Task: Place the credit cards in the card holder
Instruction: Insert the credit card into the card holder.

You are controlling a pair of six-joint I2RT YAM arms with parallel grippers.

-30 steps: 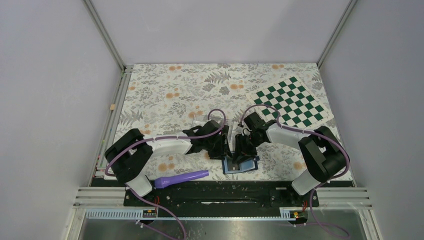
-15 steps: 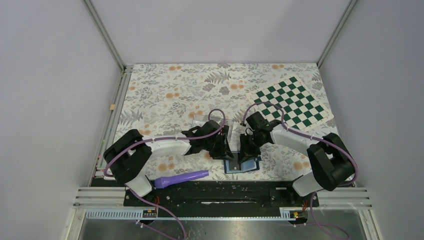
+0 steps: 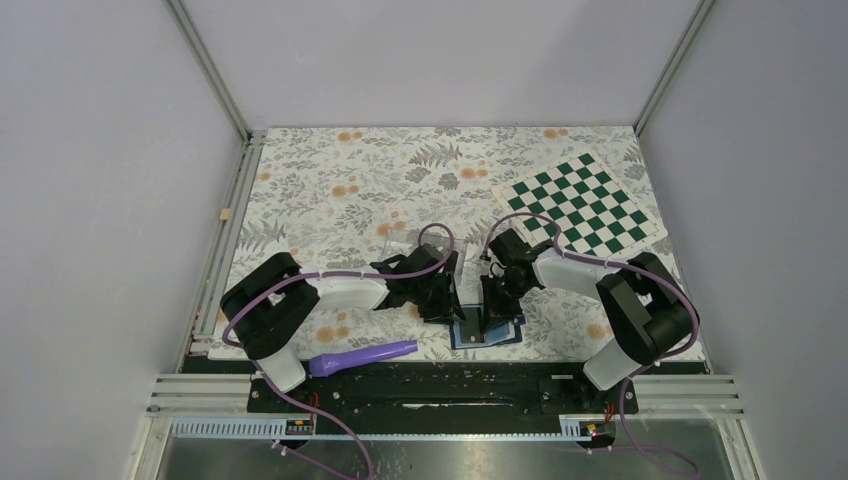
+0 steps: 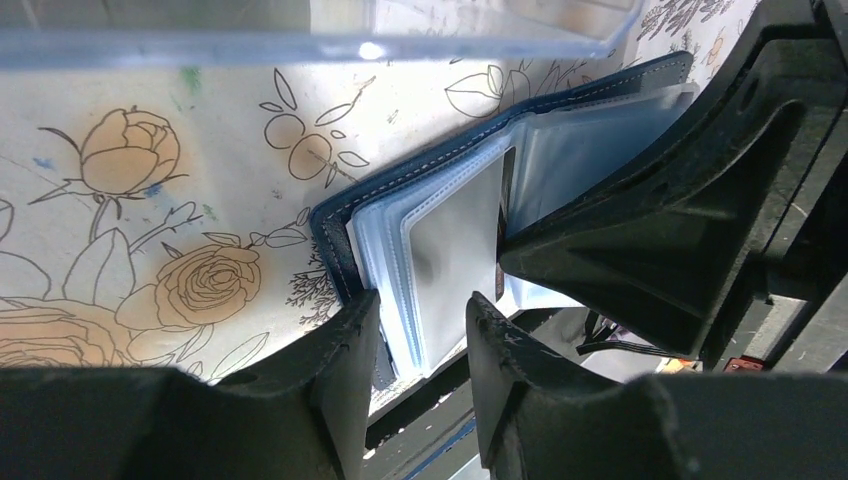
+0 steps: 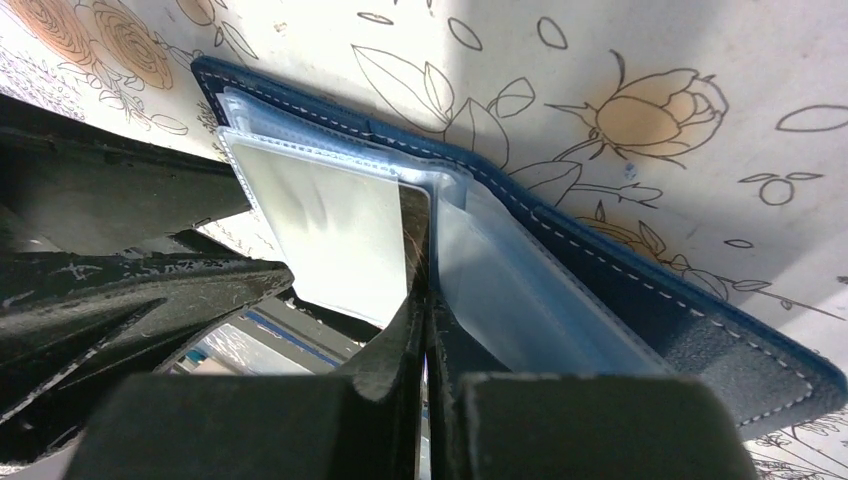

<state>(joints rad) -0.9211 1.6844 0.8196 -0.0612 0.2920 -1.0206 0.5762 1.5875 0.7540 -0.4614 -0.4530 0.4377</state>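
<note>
The left jaws stood partly open over the clear sleeves (image 4: 455,250) of the open card holder (image 5: 650,300), the clenched right jaws wedged between them.

Top cam: even, soft overhead light, sharp, faint shadows under arms (image 3: 345,290). Wrist cams: cloth (image 4: 150,230) bright, glare spot on clear box (image 4: 372,50), whitish sheen on wallet (image 5: 650,300) sleeves (hazy). Near fingers (image 4: 330,400) dark, blurred; box also out of focus.

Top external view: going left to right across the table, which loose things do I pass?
small tan block → purple pen-like tool → card holder → checkerboard mat
</note>
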